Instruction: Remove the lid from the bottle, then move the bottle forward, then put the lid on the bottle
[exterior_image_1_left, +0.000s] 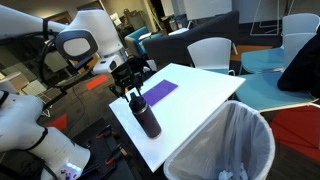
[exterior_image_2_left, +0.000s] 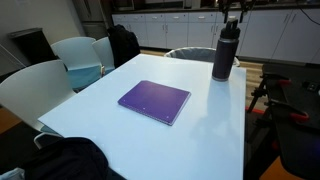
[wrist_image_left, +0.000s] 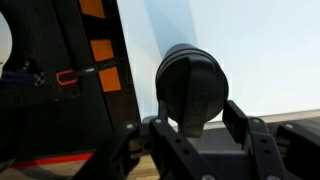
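The bottle is a tall dark flask standing upright near the table's edge, and it shows in both exterior views. The small black lid sits on its neck. My gripper hangs right above the bottle's top, at the upper edge of an exterior view. In the wrist view the bottle fills the middle and my gripper has a finger on each side of the lid. A gap shows beside the lid, so the jaws are open.
A flat purple sheet lies mid-table on the white table, also seen beside the bottle. A bin with a white liner stands by the table's corner. Chairs surround the table.
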